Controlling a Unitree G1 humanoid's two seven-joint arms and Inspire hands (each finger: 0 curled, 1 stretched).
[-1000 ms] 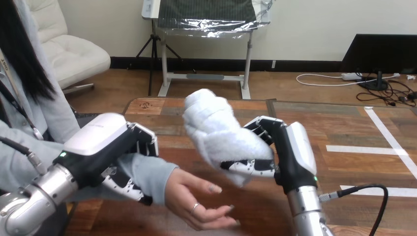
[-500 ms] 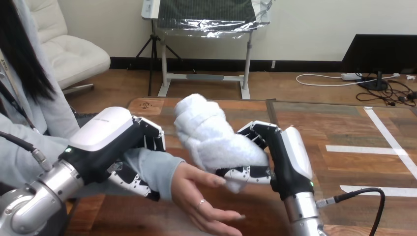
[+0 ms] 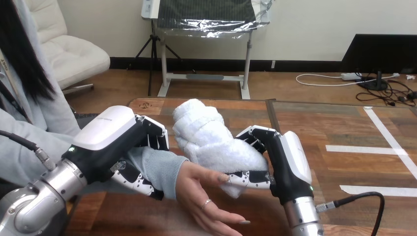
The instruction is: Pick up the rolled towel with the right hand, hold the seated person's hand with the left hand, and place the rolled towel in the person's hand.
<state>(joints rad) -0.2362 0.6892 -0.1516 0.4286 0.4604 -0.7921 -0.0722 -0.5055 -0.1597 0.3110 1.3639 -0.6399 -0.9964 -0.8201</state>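
Since one second ago the right hand (image 3: 284, 162) has carried the rolled towel (image 3: 209, 140) a little to the left, so that its near end now meets the person's hand (image 3: 199, 189), and the person's hand has risen a little toward it. The fingers (image 3: 245, 179) of the right hand are closed around the near end of the towel and grip it from below and from the right side. The towel is in the air above the surface (image 3: 305, 118). Its long axis runs from far-left to near-right, with the free end pointing to the far side. The left hand (image 3: 115, 140) is nearer to the person, and its fingers (image 3: 140, 183) are curled around the person's wrist (image 3: 162, 169), over the sleeve. The person's hand lies open with the palm turned away from me. It is just near and left of the gripped end of the towel, and the thumb seems to touch the cloth. The palm holds nothing yet. I judge that the coming move needs a short lowering of the towel toward the near-left into this hand before the right fingers open.
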